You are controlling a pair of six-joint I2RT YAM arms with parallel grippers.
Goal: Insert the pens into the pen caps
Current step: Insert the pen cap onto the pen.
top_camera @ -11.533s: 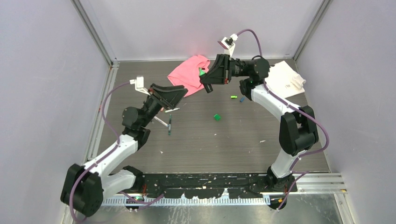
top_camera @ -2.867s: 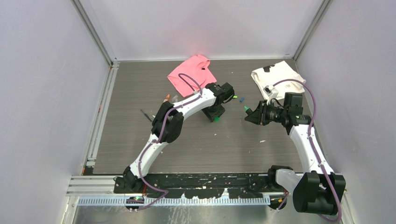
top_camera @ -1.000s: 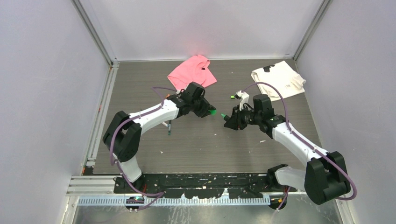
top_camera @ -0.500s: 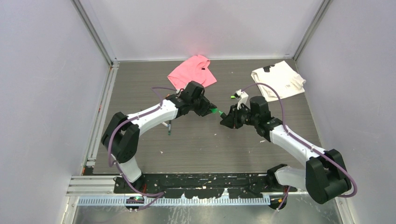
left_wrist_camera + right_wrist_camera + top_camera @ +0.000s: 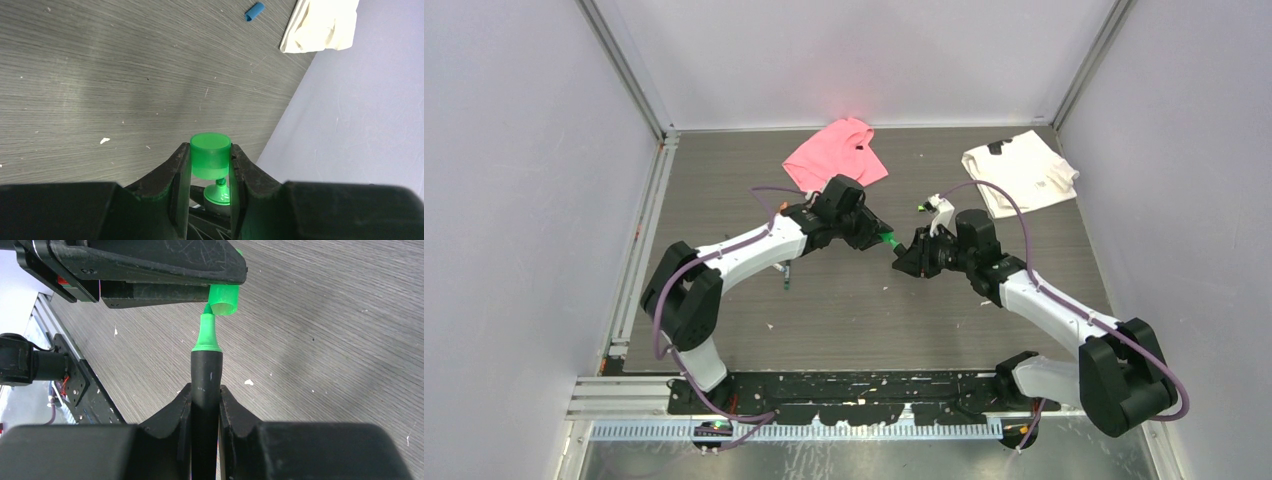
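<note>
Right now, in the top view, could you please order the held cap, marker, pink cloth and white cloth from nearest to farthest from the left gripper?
1. The held cap: clamped in the left gripper, mid-table.
2. The marker: its tip at the cap's mouth, coming from the right.
3. The pink cloth: behind, toward the far edge.
4. The white cloth: far right corner.

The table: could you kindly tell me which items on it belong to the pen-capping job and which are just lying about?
Job in hand:
green cap, held in the left gripper
black highlighter, held in the right gripper
blue cap
dark pen

Lying about:
pink cloth
white cloth
</note>
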